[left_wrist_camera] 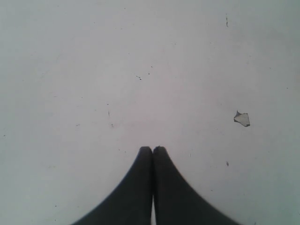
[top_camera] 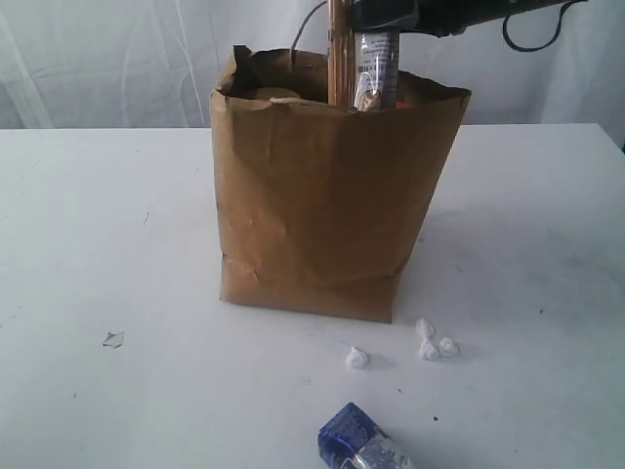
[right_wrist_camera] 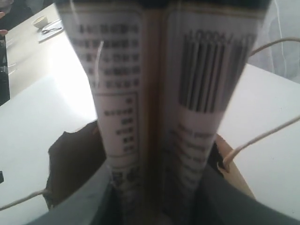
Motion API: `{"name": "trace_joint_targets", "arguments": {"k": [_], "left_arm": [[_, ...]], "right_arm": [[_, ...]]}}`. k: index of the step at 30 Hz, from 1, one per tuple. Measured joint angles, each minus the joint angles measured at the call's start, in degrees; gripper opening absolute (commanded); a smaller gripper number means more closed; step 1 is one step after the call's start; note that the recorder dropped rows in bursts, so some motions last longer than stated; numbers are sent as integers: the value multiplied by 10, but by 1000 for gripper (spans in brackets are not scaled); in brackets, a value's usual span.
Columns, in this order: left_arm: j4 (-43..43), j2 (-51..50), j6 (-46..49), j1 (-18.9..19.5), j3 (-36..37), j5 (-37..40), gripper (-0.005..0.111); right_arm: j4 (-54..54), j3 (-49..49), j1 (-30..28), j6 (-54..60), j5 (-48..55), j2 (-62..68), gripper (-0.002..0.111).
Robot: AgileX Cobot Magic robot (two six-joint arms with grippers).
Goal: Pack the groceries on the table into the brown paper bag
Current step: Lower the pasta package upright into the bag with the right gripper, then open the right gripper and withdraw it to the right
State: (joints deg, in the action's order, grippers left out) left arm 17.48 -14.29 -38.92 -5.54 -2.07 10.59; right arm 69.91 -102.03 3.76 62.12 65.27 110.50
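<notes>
Hanging barcoded long packet point(right_wrist_camera: 201, 79), creased brown bag point(top_camera: 322, 215)

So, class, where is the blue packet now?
Exterior view, bottom centre: the blue packet lies on the table in front of the brown paper bag.

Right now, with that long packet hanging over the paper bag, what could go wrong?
The long packet in the right hand pokes up above the rim of the brown paper bag. If it were released here, it could lean over or tip the bag. The loop handle runs close to the hand and might snag when it lifts away.
</notes>
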Motion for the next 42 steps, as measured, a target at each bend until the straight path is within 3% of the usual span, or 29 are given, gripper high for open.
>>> {"name": "trace_joint_targets", "arguments": {"k": [4,11,18,25,42], "left_arm": [[0,0,0,0,0,0,0],[0,0,0,0,0,0,0],[0,0,0,0,0,0,0],[0,0,0,0,0,0,0],[0,0,0,0,0,0,0]], "right_arm": [[2,0,8,26,4,1,8],[-10,0,28,69,25,1,34],[-43,-1,38,70,23,23,34],[-67,-1,38,77,42,54,65],[-65,-1,38,68,43,21,65]]}}
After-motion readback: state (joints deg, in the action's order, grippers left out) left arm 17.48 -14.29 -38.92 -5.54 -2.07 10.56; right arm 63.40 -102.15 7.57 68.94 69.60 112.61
